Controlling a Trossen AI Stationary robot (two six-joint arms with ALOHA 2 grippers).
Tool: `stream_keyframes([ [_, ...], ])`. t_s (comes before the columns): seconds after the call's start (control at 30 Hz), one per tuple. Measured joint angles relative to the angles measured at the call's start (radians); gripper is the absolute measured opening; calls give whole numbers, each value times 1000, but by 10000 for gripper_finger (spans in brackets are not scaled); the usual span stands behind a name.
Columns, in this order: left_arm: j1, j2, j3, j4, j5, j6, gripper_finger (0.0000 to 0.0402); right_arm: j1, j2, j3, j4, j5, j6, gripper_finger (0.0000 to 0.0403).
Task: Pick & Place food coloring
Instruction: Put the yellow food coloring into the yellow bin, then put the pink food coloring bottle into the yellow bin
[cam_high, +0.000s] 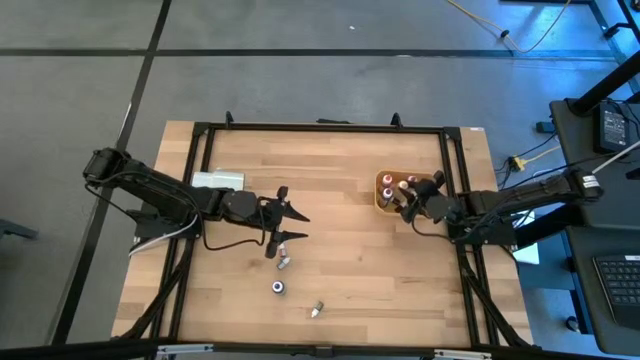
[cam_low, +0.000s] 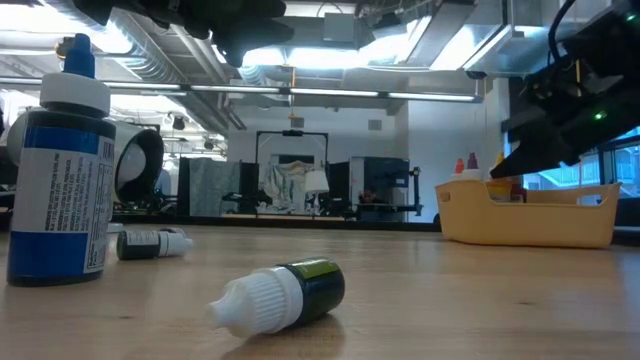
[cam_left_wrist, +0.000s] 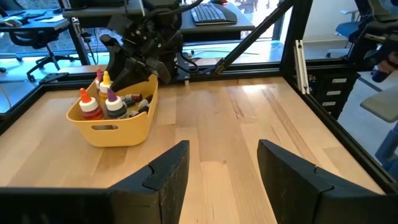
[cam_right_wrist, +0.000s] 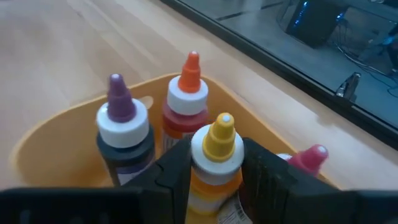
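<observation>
1. Right gripper (cam_right_wrist: 214, 165) pinches a yellow-capped bottle (cam_right_wrist: 214, 149) inside the tray (cam_high: 383, 203); letting go tilted could topple the neighbouring bottles.
2. Left gripper (cam_high: 288, 225), fingers spread and empty, hangs mid-table; dropping carelessly could roll the loose bottles (cam_high: 279, 287) lying nearby off the table (cam_high: 340, 160).

Bright ceiling strip lights (cam_low: 300, 55) are glaring across the top of the low view, washing the room behind pale. There the nearest fallen bottle (cam_low: 285, 294) is lying slightly soft in focus, and the blue bottle (cam_low: 60, 175) is looming large and bulging at the edge. Even overhead light is falling on the desk (cam_high: 340, 200), casting only faint, short shadows. In the right wrist view, the yellow-capped bottle (cam_right_wrist: 217, 155) is showing crisp while the background is blurring.
</observation>
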Motion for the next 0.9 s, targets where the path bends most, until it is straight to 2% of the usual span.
stream_keyframes([
  [0.33,0,0,0,0,0,0,182,-12,0,0,16,-13,-1,160],
  [0.63,0,0,0,0,0,0,181,-12,-1,1,16,-32,-29,174],
  [0.77,0,0,0,0,0,-10,182,-12,-1,69,19,-49,-131,176],
  [0.9,0,0,0,0,0,-11,180,-12,-1,180,-14,-142,-216,176],
])
